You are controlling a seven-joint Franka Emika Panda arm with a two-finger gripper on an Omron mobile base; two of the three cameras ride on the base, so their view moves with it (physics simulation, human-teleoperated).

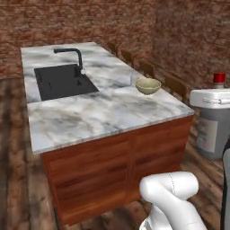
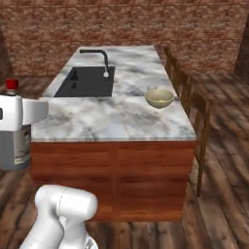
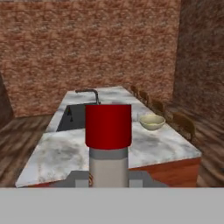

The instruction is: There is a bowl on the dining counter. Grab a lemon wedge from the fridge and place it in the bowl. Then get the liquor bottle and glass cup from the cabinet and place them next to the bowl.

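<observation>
The grey-bodied liquor bottle with a red cap [image 3: 108, 144] stands upright in the hand view, clamped between the gripper [image 3: 108, 178] fingers [image 3: 78, 178], which press on its pale neck from both sides. In the left base view the same bottle [image 1: 211, 130] hangs at the right edge beneath the white hand, held in the air well apart from the counter; in the right base view it [image 2: 13, 143] shows at the left edge, again off the counter's near corner.

The grey-white marble counter on a reddish wooden base [image 1: 108, 112] carries a black rectangular sink [image 1: 63, 81] with a black curved faucet [image 1: 72, 54] at its far side. A cream ceramic bowl [image 1: 148, 86] sits on the counter near its right edge, beside the row of brown wooden chairs [image 2: 194, 109]. In the right base view a small clear glass cup [image 2: 152, 89] seems to stand just behind the bowl [image 2: 159, 98], touching or nearly so. What lies inside the bowl cannot be told. Red brick walls [image 3: 87, 48] enclose the room, over a wooden plank floor [image 2: 219, 160].
</observation>
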